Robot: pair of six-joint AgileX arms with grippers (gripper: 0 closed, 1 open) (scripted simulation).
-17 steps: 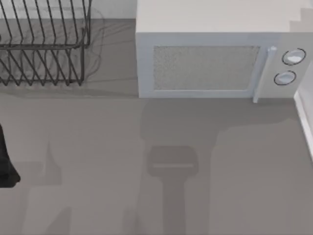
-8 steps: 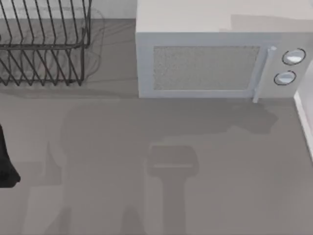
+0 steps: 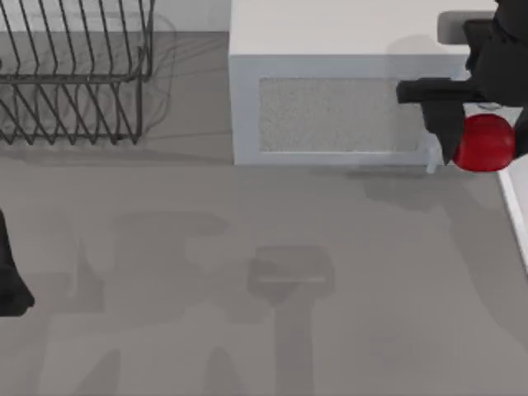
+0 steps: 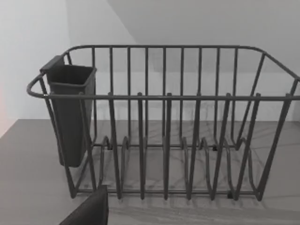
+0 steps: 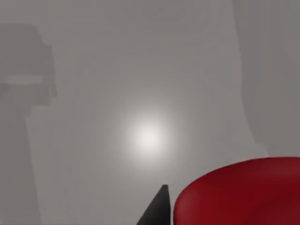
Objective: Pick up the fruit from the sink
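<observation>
top view: holding the fruit [image 3: 485, 143] high at about 2 o'clock, in front of the microwave [image 3: 346, 99] knobs, the right gripper [image 3: 478, 124] clamping it between dark fingers [image 3: 448, 132]. carrying it well above the counter [image 3: 264, 272], judging by the shadow lying apart from it below; lifting like this likely being meant to clear the sink edge, a pale strip [image 3: 516, 206] at 3 o'clock. pick-up looking done or nearly so. parking the left arm [image 3: 10, 272] at 9 o'clock, idle. standing a wire rack [image 3: 74, 74] at 10 o'clock, slots holding nothing.

left wrist view: facing the rack [image 4: 164, 131] from close by, tines bare of dishes. hanging a dark cup [image 4: 70, 112] on one end of it, contents hidden from here. showing a dark corner of the left gripper [image 4: 91, 211]; not possible to tell whether open or closed.

right wrist view: looking down past the fruit [image 5: 239, 192], glossy red, pressing against a dark fingertip [image 5: 157, 208]. gripping it off the grey counter [image 5: 140, 93] far beneath, with arm shadows falling across it.
</observation>
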